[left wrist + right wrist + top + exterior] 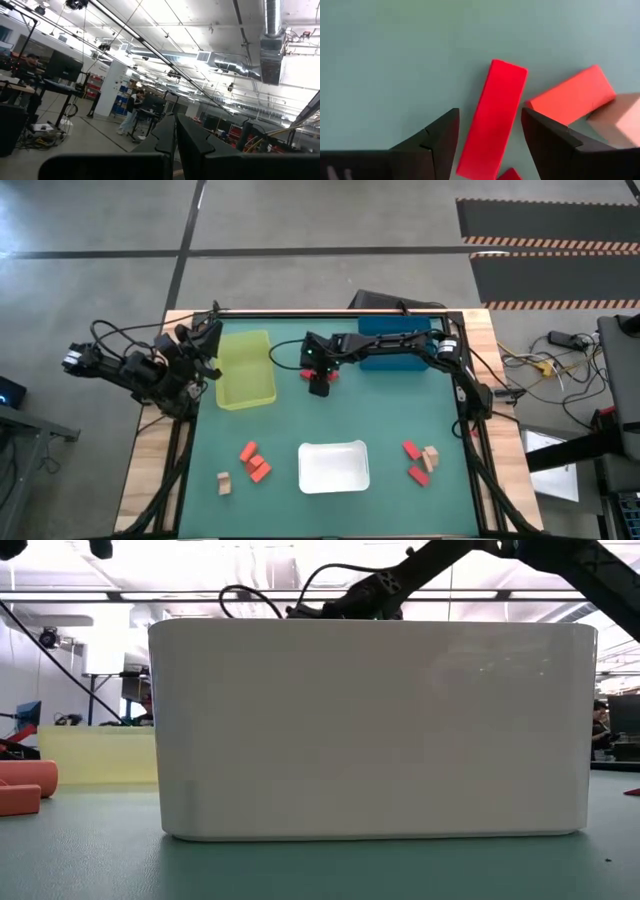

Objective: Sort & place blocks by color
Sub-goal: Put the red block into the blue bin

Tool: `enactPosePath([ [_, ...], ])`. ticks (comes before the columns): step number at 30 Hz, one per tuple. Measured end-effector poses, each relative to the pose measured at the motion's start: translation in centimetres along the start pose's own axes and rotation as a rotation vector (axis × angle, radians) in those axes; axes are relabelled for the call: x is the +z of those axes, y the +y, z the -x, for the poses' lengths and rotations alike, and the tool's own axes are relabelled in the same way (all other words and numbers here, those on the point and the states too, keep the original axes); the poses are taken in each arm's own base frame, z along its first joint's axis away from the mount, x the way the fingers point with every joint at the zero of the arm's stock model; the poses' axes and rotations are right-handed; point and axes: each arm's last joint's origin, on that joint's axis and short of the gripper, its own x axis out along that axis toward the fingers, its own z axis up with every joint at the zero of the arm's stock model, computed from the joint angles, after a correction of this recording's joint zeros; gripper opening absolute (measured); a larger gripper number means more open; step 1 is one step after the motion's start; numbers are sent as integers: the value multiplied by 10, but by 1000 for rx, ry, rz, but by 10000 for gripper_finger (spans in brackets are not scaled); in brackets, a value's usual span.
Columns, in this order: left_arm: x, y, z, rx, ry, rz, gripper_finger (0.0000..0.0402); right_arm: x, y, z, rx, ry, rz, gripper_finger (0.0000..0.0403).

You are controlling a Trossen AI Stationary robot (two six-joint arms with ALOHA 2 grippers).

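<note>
Right gripper (490, 145) spread, straddling deep-red block (495, 117) on green mat (300, 420) between yellow-green tray (243, 370) and blue tray (395, 340). Block's long axis running lengthwise through the gap, fingers on its long faces: well aligned for a pinch. Orange-red block (572, 95) just beside, risk of nudging. Left gripper (175, 145) pressed together, parked at table's left edge, farther away.

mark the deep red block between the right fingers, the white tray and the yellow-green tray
deep red block (492, 120): right wrist view, middle of its top face.
white tray (334, 467): high view, its floor.
yellow-green tray (245, 370): high view, its floor.
</note>
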Motion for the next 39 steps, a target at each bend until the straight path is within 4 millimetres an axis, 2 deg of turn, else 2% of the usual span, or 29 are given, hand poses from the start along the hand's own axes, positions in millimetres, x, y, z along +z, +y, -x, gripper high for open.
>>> enactPosePath([
  [5, 1, 1, 0, 2, -2, 4, 1, -10, 0, -8, -50, 16, -45, 208],
  [16, 1, 1, 0, 8, -1, 4, 1, -15, 4, -21, -17, 19, -103, 205],
  [19, 1, 1, 0, 9, -2, 6, 1, -16, 5, -22, -22, 21, -103, 187],
  [25, 1, 1, 0, 8, -1, 4, 1, -16, 5, -22, -21, 22, -112, 126],
  [29, 1, 1, 0, 8, 0, 3, 1, -16, 5, -22, -17, 22, -112, 120],
  [34, 1, 1, 0, 8, 0, 4, 1, -11, 7, -14, 3, 15, -147, 120],
  [39, 1, 1, 0, 8, -1, 5, 1, 8, 8, 18, 5, -46, -250, 120],
])
